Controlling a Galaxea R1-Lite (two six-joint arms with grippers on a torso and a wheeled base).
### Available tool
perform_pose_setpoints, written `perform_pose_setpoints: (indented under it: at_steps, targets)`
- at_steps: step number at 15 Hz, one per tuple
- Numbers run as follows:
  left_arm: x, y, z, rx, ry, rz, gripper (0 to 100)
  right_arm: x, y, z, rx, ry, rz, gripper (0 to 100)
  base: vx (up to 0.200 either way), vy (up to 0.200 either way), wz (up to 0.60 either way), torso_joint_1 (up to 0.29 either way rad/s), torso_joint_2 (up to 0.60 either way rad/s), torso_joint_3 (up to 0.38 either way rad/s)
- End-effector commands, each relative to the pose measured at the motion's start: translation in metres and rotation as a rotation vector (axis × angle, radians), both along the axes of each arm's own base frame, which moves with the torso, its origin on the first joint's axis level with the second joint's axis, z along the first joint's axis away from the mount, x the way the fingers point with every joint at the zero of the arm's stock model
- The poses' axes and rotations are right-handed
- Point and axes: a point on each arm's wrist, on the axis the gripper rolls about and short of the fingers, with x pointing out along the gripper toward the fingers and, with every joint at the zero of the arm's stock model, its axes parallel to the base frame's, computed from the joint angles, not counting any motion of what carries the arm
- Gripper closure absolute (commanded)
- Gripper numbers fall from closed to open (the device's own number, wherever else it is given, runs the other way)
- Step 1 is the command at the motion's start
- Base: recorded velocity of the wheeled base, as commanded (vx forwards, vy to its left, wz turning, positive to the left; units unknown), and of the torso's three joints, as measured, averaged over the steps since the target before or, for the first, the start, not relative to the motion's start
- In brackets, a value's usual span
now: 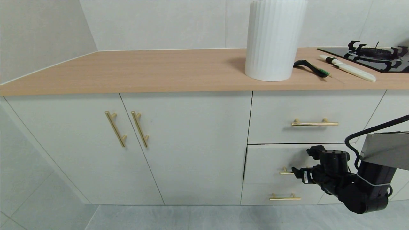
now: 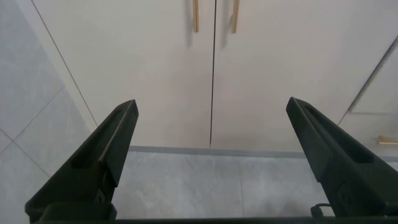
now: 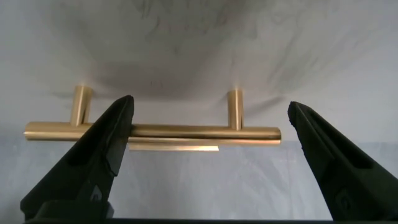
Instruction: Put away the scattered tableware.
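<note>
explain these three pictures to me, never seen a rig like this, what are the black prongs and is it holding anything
This is a two-armed robot facing a kitchen cabinet. The big picture comes from a camera on its head, looking down. The two small ones come from cameras on its wrists, so the black prongs are each gripper's own fingers. The left gripper is open and points at the cabinet doors and the floor. The right gripper is open too, with the brass handle of the middle drawer between its fingers; the head view shows that arm low on the right. Neither holds anything. On the counter are a white ribbed container, a black-handled tool and a white knife, beside a stove.
</note>
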Motion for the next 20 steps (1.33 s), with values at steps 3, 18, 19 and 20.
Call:
perform_pose_setpoints:
  at_steps: [3,18,19,20]
  targets:
    - [0.0,0.0,0.0,-0.001,0.0,-0.001,0,-0.022,-0.002,0.047,-0.007,0.076,0.026,0,0.0,0.0,0.0,0.0,0.0,0.0]
    - [0.0,0.0,0.0,-0.001,0.0,0.001,0,-0.038,0.022,0.106,0.074,-0.074,0.059,0,0.0,0.0,0.0,0.0,0.0,0.0]
    - [0.0,0.0,0.0,-0.001,0.0,-0.001,0,-0.035,0.022,0.097,0.071,-0.078,0.056,0,0.0,0.0,0.0,0.0,0.0,0.0]
    - [0.0,0.0,0.0,0.001,0.0,-0.001,0,-0.031,0.024,0.09,0.071,-0.087,0.057,0,0.0,0.0,0.0,0.0,0.0,0.0]
